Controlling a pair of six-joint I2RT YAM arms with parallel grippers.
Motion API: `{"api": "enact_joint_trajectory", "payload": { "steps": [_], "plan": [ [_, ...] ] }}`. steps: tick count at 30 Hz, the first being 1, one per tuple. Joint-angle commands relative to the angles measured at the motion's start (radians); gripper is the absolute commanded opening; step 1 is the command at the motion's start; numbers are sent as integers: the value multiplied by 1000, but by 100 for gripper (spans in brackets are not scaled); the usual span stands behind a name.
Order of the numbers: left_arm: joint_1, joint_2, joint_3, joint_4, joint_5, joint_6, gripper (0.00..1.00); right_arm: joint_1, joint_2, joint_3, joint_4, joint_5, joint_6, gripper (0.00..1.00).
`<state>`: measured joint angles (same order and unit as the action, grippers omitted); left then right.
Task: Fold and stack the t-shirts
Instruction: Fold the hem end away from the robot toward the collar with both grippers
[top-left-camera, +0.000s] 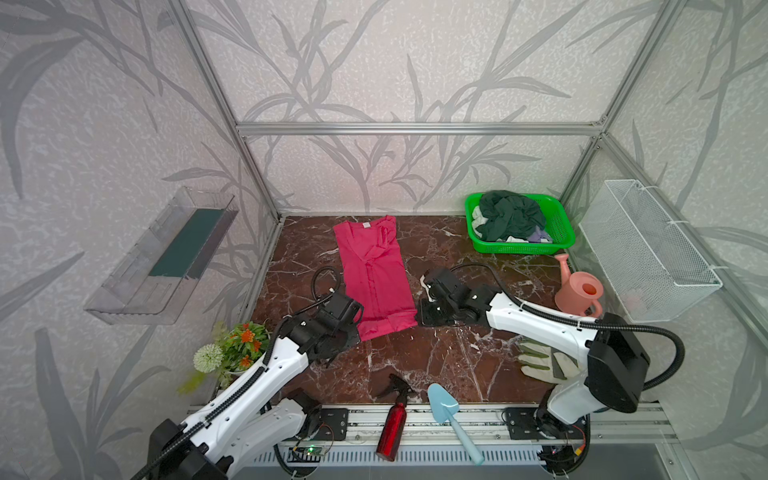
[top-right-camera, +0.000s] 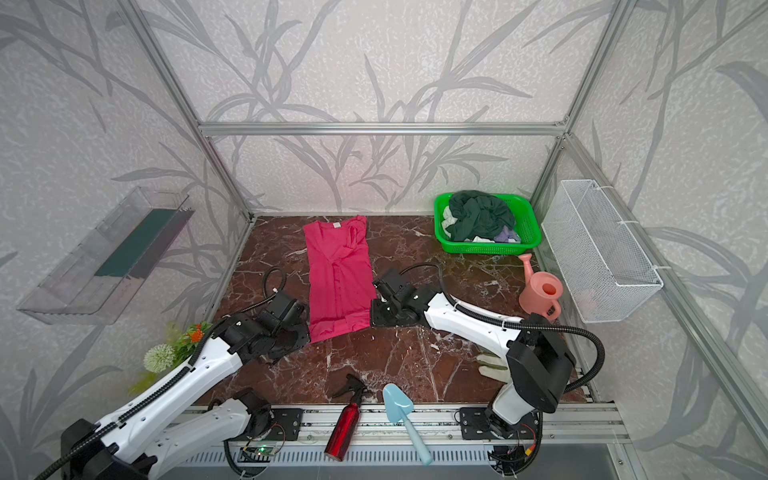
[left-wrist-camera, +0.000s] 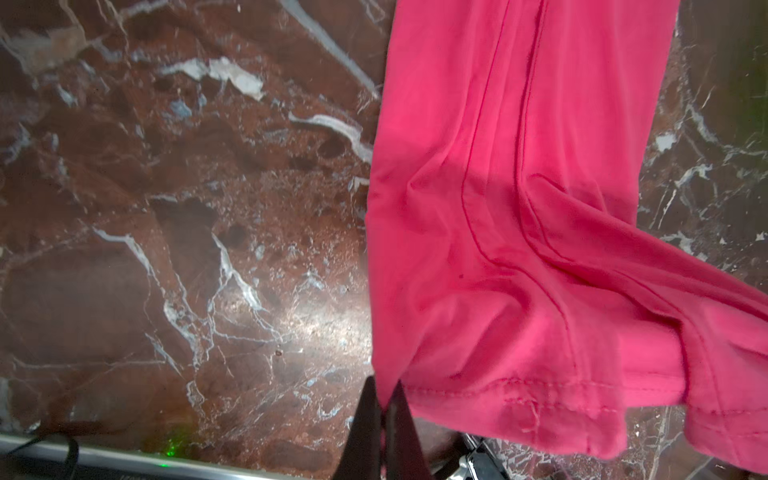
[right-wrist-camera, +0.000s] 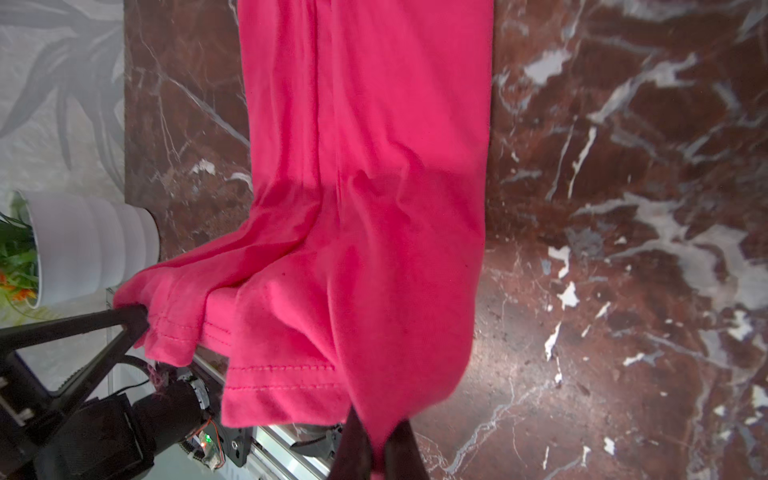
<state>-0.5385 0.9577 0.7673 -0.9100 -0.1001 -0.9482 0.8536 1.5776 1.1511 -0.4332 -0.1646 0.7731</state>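
Left wrist view looks down the dark fingers of my left claw (left-wrist-camera: 384, 390), and they are clenched on one corner of the stitched hem (left-wrist-camera: 540, 395) of the pink tee (left-wrist-camera: 519, 208). The right wrist view shows my right claw (right-wrist-camera: 376, 424) pinched in the same way on the opposite corner, with cloth bunched between the tips. In both top views the tee lies lengthwise on the marble table (top-left-camera: 436, 357). Its sides are already turned in to make a long strip, its white neck label (top-left-camera: 365, 225) is toward the back wall, and its hem end is nearest me, raised a little between my two grips. The dark green tee (top-left-camera: 509, 216) and some paler ones are heaped in the green basket (top-left-camera: 517, 250) at the back right corner, well apart from the pink one. I judge this cloth to be very light, thin and wholly limp: it sags and ripples between my claws and will hold no shape of its own. The folded-in layers look likely to slide over each other, so I reckon each pinch should catch every layer at the corner. Both claws should travel together and keep the hem taut between them, or the strip may buckle or fall open.
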Motion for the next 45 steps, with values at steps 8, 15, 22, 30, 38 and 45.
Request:
{"api": "enact_joint_trajectory", "payload": {
  "steps": [8,15,22,30,38,45],
  "plan": [
    [181,134,102,149,-54,205,0,-69,122,165,-34,7,-109,0],
    [239,306,199,185,-67,249,0,-127,233,263,-15,-17,-166,0],
    [296,427,251,253,-45,263,0,-165,342,361,-3,-69,-191,0],
    [345,605,350,273,21,287,0,-187,453,467,-15,-80,-216,0],
    [364,668,413,283,17,293,0,-219,547,572,-21,-107,-234,0],
    [387,722,448,291,29,288,0,-234,620,667,-49,-128,-245,0]
  ]
}}
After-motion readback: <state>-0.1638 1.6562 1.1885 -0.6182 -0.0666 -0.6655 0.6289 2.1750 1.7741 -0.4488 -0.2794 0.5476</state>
